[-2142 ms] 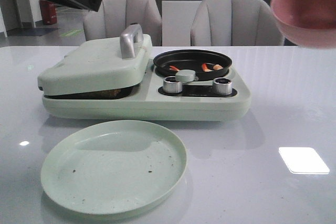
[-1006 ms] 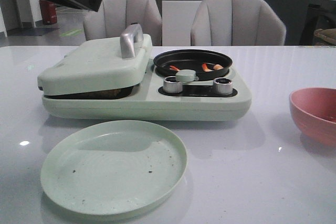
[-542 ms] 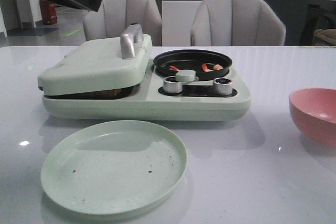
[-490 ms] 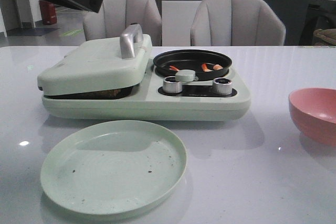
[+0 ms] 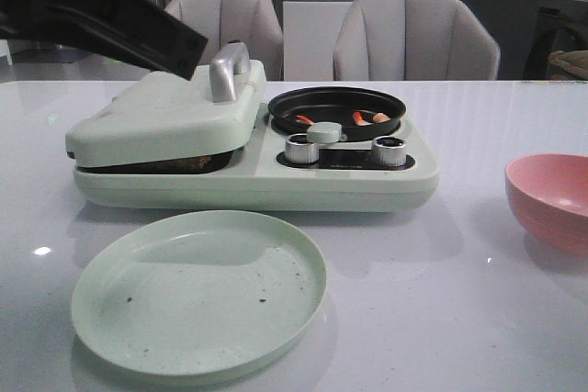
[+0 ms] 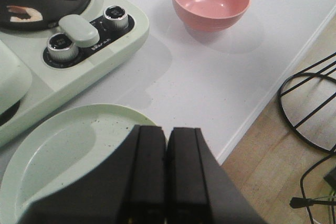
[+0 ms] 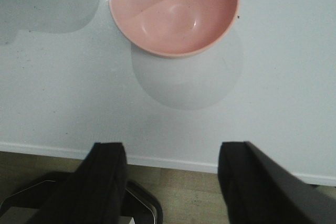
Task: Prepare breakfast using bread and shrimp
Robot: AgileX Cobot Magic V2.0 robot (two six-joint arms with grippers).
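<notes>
Curled orange shrimp [image 5: 361, 118] lie in the round black pan [image 5: 336, 109]. Smooth pink bowl [image 5: 551, 197] sits far right. Left claw [image 6: 167, 142] pressed together; right claw [image 7: 170, 169] spread.

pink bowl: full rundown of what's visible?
The pink bowl is round, deep and smooth, plastic by the look, matte with faint highlights inside. It stands upright and empty on the white table, near the table's right edge, to the right of the pale green cooker and apart from it. Nothing touches it but the table. The right end effector is open and clear of it.
</notes>
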